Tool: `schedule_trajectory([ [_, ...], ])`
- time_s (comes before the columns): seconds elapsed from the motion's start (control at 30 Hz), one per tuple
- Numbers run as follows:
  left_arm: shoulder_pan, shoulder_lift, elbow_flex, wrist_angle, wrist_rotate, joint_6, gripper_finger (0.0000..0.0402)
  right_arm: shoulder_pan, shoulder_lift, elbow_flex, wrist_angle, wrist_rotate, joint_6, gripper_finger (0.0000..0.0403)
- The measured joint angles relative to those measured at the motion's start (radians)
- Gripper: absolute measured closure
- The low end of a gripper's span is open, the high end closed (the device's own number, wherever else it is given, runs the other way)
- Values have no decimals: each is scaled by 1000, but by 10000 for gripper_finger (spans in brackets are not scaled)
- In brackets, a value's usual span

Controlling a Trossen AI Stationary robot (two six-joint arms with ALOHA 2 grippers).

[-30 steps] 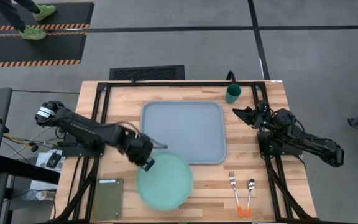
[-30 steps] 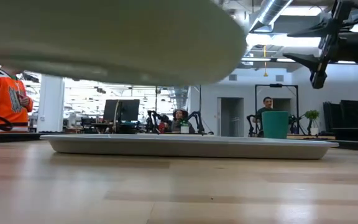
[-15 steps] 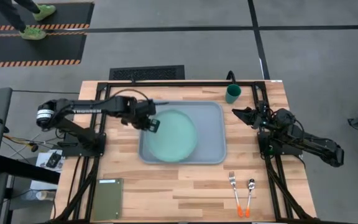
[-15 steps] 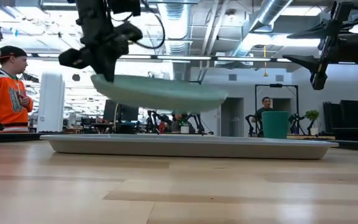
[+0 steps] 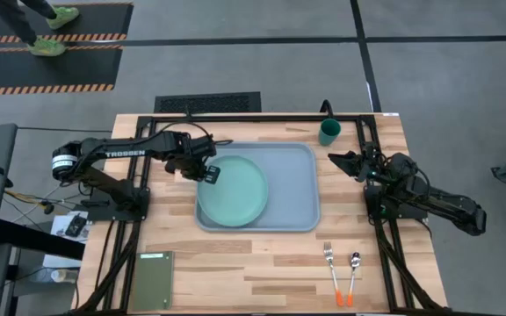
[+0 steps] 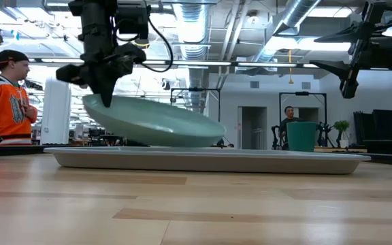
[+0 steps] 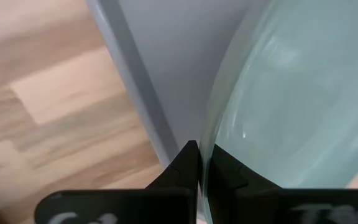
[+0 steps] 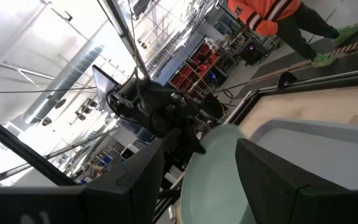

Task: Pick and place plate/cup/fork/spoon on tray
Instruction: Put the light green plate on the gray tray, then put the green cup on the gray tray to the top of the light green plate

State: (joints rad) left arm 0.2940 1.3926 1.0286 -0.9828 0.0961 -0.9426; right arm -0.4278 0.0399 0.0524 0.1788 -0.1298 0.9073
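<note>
The pale mint-green plate (image 5: 233, 190) is over the left half of the blue-grey tray (image 5: 299, 195), tilted, its left side raised. My left gripper (image 5: 207, 173) is shut on the plate's left rim. My right gripper (image 5: 336, 159) is open and empty, raised near the table's right side, beside the tray. The dark teal cup (image 5: 328, 132) stands at the far right. The orange-handled fork (image 5: 332, 271) and spoon (image 5: 353, 275) lie at the near right. My left gripper pinches the plate's left rim (image 7: 207, 144) between its two fingers, one above and one below. The fingers come slanting down from the table's left. The plate tilts down to the right, and its low right side (image 6: 206, 139) is just above the tray's floor.
A flat olive-green rectangle (image 5: 153, 281) lies at the near left corner. Bare wood shows between the tray and the near edge. People show in the room beyond the table.
My left gripper has carried the plate from above the table's near side toward the far edge, over the tray, then lowered it. The plate has gone from lifted clear to tilted, with its right side just above the tray's left half.
</note>
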Motion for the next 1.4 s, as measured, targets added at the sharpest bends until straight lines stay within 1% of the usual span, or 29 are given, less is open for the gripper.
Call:
schedule_trajectory([
  [0.13, 5, 0, -76, 87, 31, -31, 401, 0, 0, 0, 0, 0, 0, 178],
  [0.37, 5, 0, -171, 126, 38, -73, 401, 0, 0, 0, 0, 1, 0, 178],
  [0.57, 2, 0, -215, 158, 51, -99, 401, 0, 0, -1, 0, 1, 0, 178],
  [0.73, 2, -1, -216, 200, 38, -95, 398, 0, 0, -1, 0, 1, 0, 178],
  [1.13, 1, 0, -216, 218, -6, -109, 353, 0, 0, -1, 0, 1, 0, 178],
  [1.23, 1, 0, -216, 218, -7, -99, 335, 0, 0, -1, 0, 1, 0, 178],
  [1.4, 2, 0, -211, 212, 14, -76, 291, 0, 0, -1, 2, 1, 0, 177],
])
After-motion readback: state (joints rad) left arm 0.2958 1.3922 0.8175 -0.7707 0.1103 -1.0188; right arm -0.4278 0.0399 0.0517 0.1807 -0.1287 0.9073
